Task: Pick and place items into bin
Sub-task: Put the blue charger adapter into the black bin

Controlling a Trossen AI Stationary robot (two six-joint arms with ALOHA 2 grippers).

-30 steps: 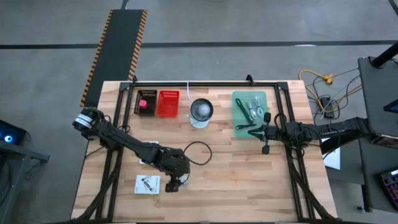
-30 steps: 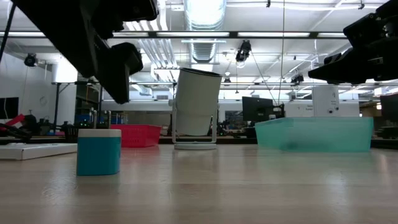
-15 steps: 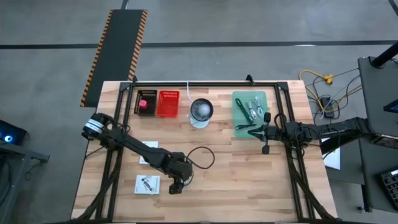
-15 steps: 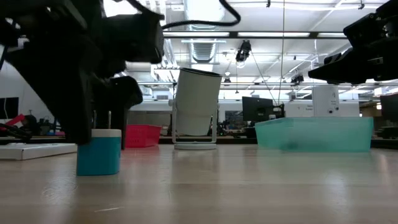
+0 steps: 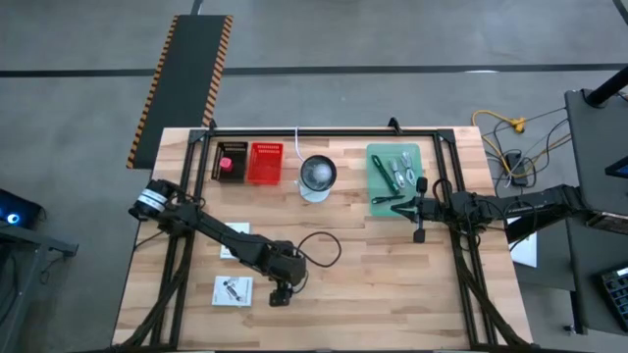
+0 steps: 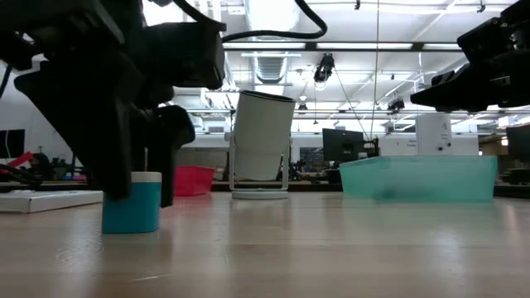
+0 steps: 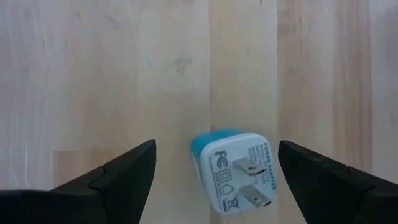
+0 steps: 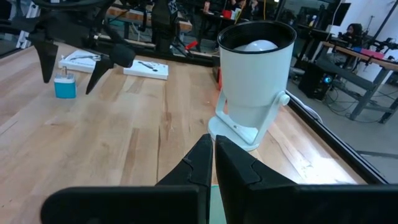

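Note:
A small blue-and-white plug adapter (image 7: 235,169) stands on the wood near the table's near edge, prongs up; it also shows in the low view (image 6: 132,203). My left gripper (image 7: 216,146) is open and points down over it. One finger stands on each side of the adapter (image 6: 139,199) without touching it. Two white cards lie to its left (image 5: 233,290), (image 5: 235,232). The green bin (image 5: 394,175) at the far right holds silvery pieces, a green strip and a dark stick. My right gripper (image 5: 420,227) hangs shut beside the bin's near edge.
A white cup on a stand (image 5: 317,176) sits at the far middle. A red basket (image 5: 263,163) and a dark box with a red piece (image 5: 230,162) stand to its left. A black cable loops off the left arm (image 5: 319,250). Bare wood lies between the arms.
My left gripper has come down from above the blue adapter, moving slightly toward the table's right. Its open fingers now reach down on both sides of the adapter. The adapter has stayed in place. The right arm has kept still.

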